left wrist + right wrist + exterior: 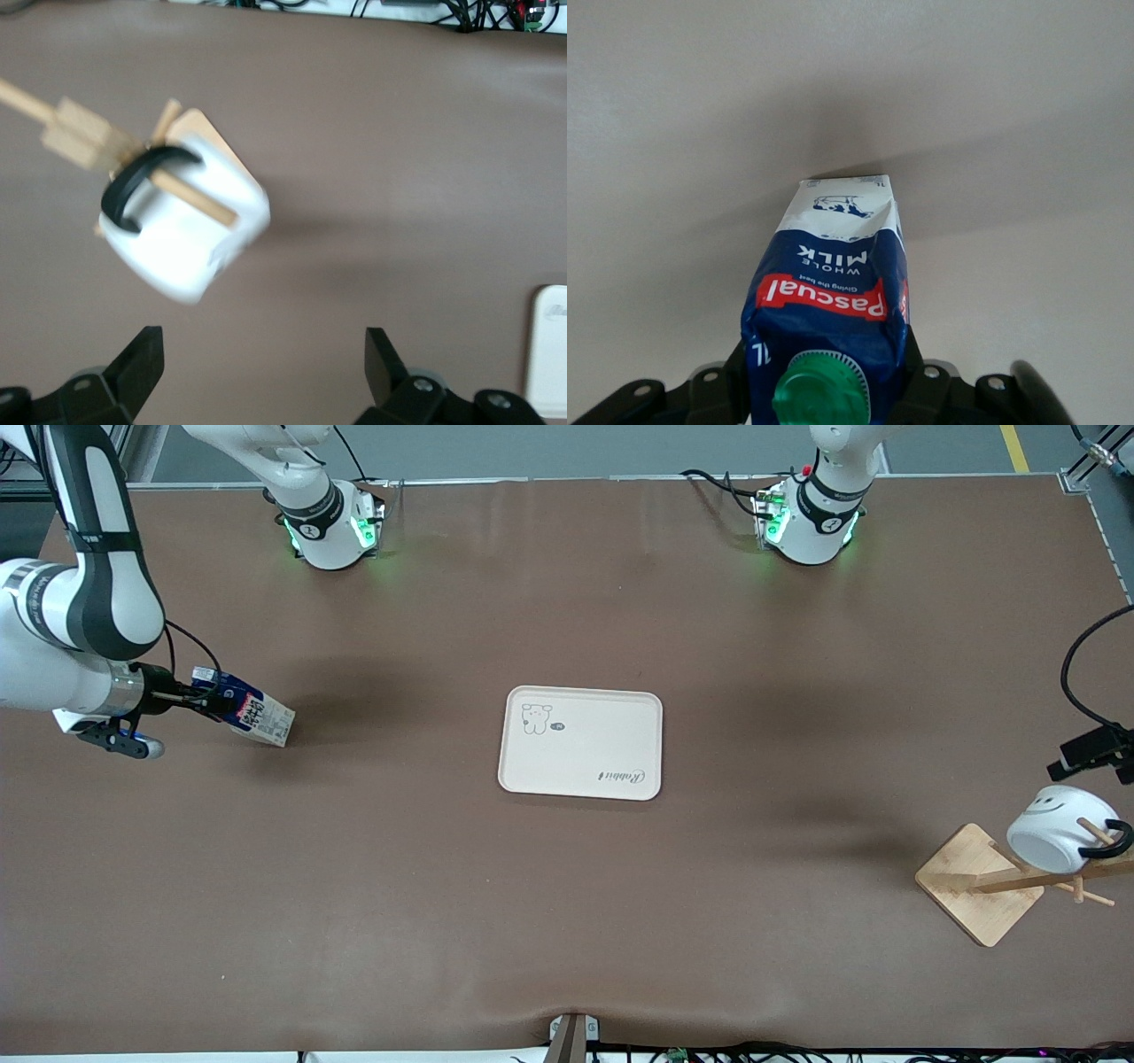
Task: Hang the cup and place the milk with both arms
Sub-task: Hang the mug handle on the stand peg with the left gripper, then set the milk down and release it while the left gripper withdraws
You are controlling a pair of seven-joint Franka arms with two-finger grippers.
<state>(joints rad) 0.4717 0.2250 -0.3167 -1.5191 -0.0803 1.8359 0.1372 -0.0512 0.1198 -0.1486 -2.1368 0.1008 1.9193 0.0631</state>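
milk (252, 713) clamped near cap end in right gripper (199, 698), tilted, base corner at worktop (567, 921), right arm's end | light, crushable; hold sides | cup (1056, 828) hung by handle on wooden rack (983, 881) | left gripper (264, 367) spread wide, empty, above cup | green cap (822, 391) visible only from right wrist

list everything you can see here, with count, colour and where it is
cup: 1, white with black handle, hanging on a peg of the rack
rack: 1, light wood, at the left arm's end of the table
tray: 1, cream, mid-table
milk carton: 1, dark blue, white and red, tilted, in the right gripper at the right arm's end
table: 1, brown
left gripper: 1, black, open, over the table by the cup
right gripper: 1, black, shut on the carton
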